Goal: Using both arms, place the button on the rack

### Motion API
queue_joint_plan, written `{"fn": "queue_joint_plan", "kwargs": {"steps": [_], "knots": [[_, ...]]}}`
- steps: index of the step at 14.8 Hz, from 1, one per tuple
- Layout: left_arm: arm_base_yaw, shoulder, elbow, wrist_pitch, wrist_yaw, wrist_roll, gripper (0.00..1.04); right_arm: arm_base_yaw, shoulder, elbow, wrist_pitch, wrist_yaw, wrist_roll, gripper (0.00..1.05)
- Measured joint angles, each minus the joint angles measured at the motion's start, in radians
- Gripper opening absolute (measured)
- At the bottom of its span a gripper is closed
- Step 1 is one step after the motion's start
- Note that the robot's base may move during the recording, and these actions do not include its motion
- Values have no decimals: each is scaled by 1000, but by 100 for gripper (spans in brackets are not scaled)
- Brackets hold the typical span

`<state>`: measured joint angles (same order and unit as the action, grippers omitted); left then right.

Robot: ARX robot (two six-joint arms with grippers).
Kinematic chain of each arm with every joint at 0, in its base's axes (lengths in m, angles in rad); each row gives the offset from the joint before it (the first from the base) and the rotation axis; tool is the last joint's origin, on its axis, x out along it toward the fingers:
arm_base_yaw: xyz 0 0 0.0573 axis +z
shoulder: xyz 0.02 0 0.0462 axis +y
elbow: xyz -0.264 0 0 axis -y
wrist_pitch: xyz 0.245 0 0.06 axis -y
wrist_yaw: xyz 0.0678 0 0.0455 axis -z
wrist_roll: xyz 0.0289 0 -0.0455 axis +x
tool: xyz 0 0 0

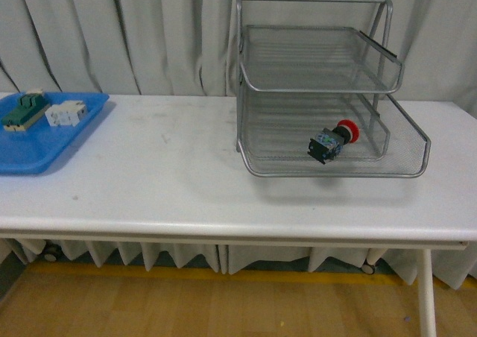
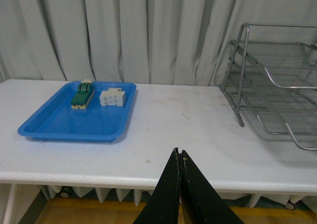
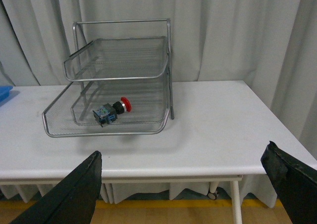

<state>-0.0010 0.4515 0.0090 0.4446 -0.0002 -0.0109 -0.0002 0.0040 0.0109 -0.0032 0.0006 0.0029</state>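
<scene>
The button (image 1: 333, 141) is lying sideways in the rack (image 1: 335, 175) toward the bench's right edge, nearer the gaping right gripper (image 3: 183, 152); the left gripper (image 2: 179, 153) is pinching nothing.

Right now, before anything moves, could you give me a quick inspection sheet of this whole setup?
Surface: white table, a few small marks.
Job's things: button lies on its side in a lower tier of the rack; which tier, unclear. Top tier holds nothing.
Clutter: blue tray at the table's left end, holding a green switch and a white block side by side.
Grippers: left gripper shut and holding nothing; right gripper wide open and holding nothing. Both are off the table's near edge.
Cables: nothing seen.
Surroundings: grey curtain behind, wooden floor below.
</scene>
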Motion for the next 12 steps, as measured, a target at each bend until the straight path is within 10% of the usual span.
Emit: {"fn": "queue_joint_plan", "kwargs": {"steps": [12], "knots": [[0, -269, 0, -264, 0, 0, 2, 0, 0, 0, 0, 0, 0, 98]]}}
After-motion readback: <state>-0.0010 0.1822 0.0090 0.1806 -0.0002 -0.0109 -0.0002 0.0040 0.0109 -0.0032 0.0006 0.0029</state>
